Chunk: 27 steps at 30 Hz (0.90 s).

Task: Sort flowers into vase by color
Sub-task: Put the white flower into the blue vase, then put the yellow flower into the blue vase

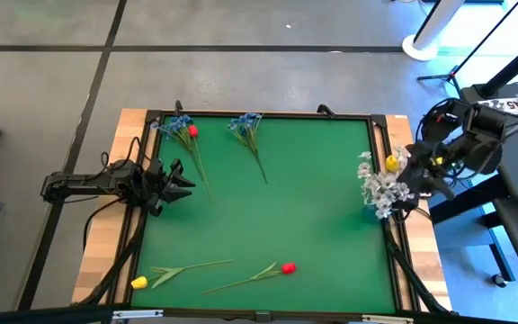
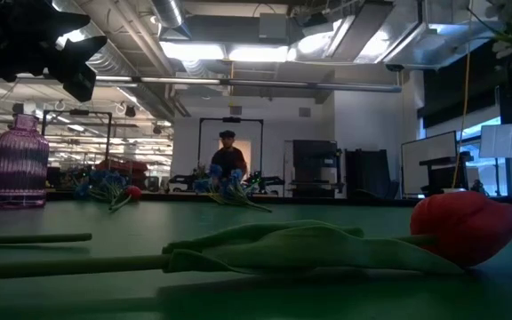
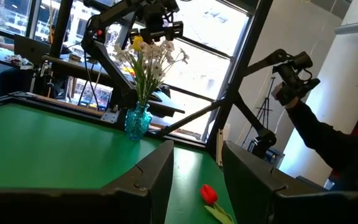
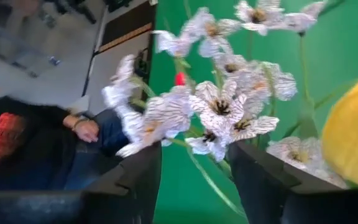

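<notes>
No writing showed anywhere that I could read. My right pincer point(image 1: 401, 180) hung at the table's point(image 1: 331, 234) right edge, fingers partly open beside the white sprigs point(image 1: 380, 187) and a yellow bud point(image 1: 391, 163) standing in a blue vase point(image 3: 138, 121). My left pincer point(image 1: 183, 183) waited at the left edge, fingers spread and empty. Two blue sprigs point(image 1: 246, 126) and a red bud point(image 1: 192, 130) lay along the far edge; a yellow tulip point(image 1: 139, 282) and a red tulip point(image 1: 288, 267) lay near the front. The middle of the green stayed open.
</notes>
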Available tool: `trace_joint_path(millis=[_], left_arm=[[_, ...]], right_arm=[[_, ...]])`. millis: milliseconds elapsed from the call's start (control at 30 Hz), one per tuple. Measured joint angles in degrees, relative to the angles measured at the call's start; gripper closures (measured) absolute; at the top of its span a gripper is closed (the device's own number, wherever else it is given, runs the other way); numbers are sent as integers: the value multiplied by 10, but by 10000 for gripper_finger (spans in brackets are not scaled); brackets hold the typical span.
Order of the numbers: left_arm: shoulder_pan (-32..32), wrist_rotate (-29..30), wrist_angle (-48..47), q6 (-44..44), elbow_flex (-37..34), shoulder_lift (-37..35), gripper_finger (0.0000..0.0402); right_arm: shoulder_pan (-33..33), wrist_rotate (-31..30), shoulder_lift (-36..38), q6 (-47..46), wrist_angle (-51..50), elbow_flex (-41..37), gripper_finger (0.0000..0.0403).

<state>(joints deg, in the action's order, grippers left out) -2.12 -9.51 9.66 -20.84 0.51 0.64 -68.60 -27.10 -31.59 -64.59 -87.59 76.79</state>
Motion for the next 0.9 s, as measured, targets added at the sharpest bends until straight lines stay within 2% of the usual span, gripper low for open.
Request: trace_joint_path(millis=[133,233,300,400,500,600,700,800,900], left_arm=[[0,0,0,0,0,0,269],[0,0,0,0,0,0,269],[0,0,0,0,0,0,269],[0,0,0,0,0,0,269],[0,0,0,0,0,0,269],[0,0,0,0,0,0,269],[0,0,0,0,0,0,269],[0,0,0,0,0,0,269],[0,0,0,0,0,0,269]], right_arm=[[0,12,0,69,1,37,215],[0,-4,0,145,19,66,215],[0,-41,0,208,46,80,215],[0,-131,0,315,106,82,215],[0,-232,0,409,162,63,215],[-1,-289,-18,504,219,34,215],[0,-372,-46,605,306,15,215],[0,-386,-59,647,360,18,215],[0,-393,-61,649,375,20,215]])
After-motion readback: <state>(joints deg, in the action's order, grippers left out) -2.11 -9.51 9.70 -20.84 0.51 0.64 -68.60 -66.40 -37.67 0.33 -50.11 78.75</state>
